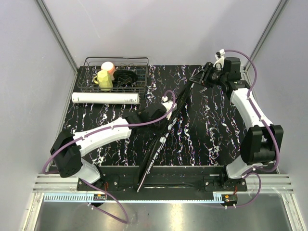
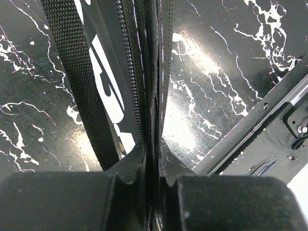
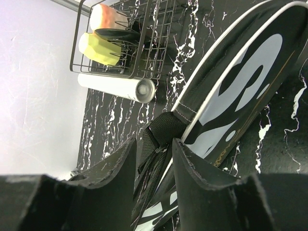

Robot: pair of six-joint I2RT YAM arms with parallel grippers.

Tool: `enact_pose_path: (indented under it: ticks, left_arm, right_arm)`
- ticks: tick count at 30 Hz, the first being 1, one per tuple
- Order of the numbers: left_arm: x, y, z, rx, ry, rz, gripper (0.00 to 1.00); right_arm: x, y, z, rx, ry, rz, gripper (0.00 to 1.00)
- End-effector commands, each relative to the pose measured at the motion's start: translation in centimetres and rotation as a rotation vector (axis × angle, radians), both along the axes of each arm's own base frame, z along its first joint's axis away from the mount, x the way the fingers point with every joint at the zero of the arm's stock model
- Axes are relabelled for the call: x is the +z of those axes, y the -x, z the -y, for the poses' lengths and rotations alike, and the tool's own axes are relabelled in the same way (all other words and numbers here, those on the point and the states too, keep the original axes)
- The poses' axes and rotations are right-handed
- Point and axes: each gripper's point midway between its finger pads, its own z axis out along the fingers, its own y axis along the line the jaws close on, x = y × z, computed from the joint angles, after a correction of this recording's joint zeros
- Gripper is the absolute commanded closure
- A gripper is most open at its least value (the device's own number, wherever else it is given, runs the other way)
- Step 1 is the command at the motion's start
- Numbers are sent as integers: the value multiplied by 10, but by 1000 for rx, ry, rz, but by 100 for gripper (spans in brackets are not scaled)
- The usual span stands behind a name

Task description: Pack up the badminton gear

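With the left end effector shut tight, pinches the black bag by its zip edge on the worktop, straddles its far strap with the right end effector parted, leaves the white tube by the basket unpacked.

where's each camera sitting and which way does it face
Top external: above and behind the bases, looking down at the table; both arms show.
Left wrist: looks down past the left gripper, clamped on the edge of the bag.
Right wrist: looks past the right gripper, over the bag toward tube and basket.
Top and right wrist share tube, basket, bag.
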Motion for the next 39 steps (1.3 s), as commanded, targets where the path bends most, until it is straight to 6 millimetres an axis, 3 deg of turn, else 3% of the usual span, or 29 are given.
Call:
enact_pose_path:
  ticks: [1, 17, 25, 30, 35, 39]
  left_arm:
    - [34, -5, 25, -42, 117, 44, 100]
    - [36, 2, 30, -66, 114, 41, 100]
    - [38, 3, 33, -77, 113, 48, 100]
    - [36, 4, 33, -80, 103, 46, 100]
    - [36, 4, 32, -79, 101, 51, 100]
    - [34, 4, 31, -86, 87, 53, 100]
  right_arm:
    - [23, 11, -5, 19, -43, 59, 56]
    - [31, -8, -15, 20, -150, 96, 53]
    - [20, -11, -29, 79, -140, 113, 51]
    - [9, -14, -27, 59, 5, 130, 50]
    - [-14, -7, -22, 123, 220, 181, 58]
    - [-19, -5, -15, 171, 326, 229, 66]
